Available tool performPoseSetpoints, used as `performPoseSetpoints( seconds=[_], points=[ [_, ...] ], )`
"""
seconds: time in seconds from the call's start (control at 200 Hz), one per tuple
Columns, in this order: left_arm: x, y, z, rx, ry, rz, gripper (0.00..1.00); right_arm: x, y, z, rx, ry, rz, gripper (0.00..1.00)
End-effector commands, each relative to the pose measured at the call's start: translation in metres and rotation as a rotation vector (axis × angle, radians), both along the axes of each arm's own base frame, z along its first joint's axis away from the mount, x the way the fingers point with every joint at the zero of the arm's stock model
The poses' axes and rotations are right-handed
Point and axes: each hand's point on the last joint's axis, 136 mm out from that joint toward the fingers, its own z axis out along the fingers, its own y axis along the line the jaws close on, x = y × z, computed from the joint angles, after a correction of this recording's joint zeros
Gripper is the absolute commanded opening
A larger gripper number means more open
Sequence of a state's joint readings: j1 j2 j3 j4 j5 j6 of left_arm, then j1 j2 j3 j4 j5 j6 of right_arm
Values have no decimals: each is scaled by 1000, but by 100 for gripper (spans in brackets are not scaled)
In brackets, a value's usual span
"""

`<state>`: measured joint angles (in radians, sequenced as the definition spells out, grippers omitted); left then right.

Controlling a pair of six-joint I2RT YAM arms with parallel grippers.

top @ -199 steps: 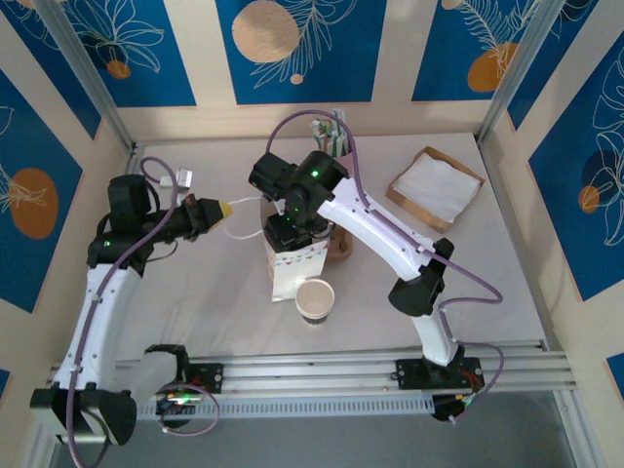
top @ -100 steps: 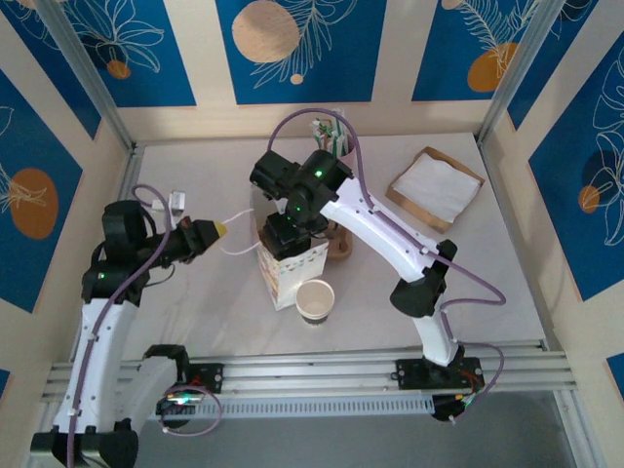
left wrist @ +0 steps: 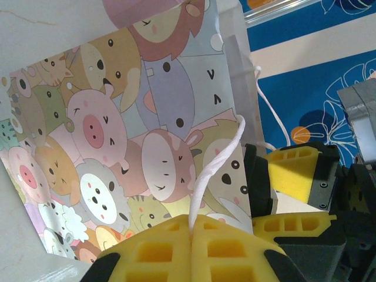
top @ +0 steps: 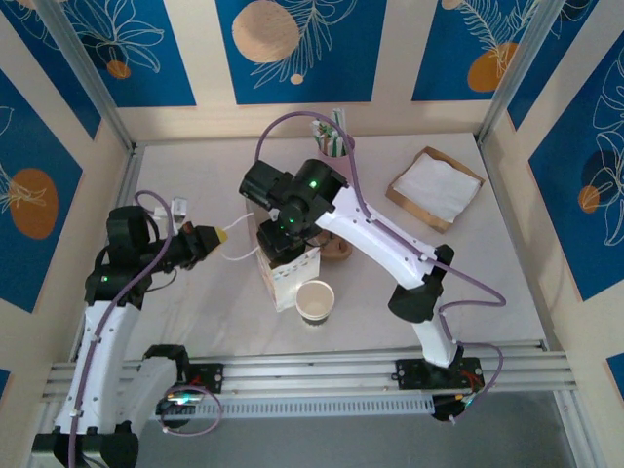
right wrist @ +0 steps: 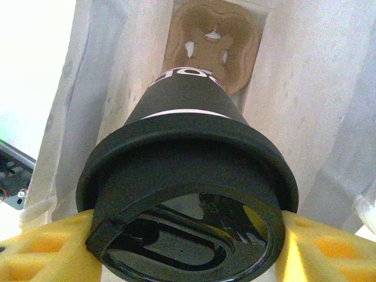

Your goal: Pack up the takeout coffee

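Takeout coffee (right wrist: 182,100) lettering, apparently illegible

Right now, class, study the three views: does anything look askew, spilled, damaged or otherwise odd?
Nothing is spilled or damaged. One oddity: the paper bag looks tilted in the top view, its string handle pinched in the shut left claw. The right claw holds the takeout coffee between the bag's walls, above the carrier.

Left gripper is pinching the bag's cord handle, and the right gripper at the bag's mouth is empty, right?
Not empty. The right wrist view shows the right gripper clamped on the takeout coffee at its black lid, between the walls of the bag. The left gripper does pinch the cord handle.
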<state>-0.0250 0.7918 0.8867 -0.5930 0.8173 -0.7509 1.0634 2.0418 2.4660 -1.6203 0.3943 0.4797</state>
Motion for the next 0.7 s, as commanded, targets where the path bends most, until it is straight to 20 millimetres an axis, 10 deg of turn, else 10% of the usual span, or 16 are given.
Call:
performPoseSetpoints(
  seconds=[0.0,0.695],
  points=[
    [-6,-1,-8,11,21,-7,0,-12,-33,-17,-197,35,0,59],
    [-17,2,-15,40,33,1,0,1,-43,-39,-287,41,-67,59]
  ],
)
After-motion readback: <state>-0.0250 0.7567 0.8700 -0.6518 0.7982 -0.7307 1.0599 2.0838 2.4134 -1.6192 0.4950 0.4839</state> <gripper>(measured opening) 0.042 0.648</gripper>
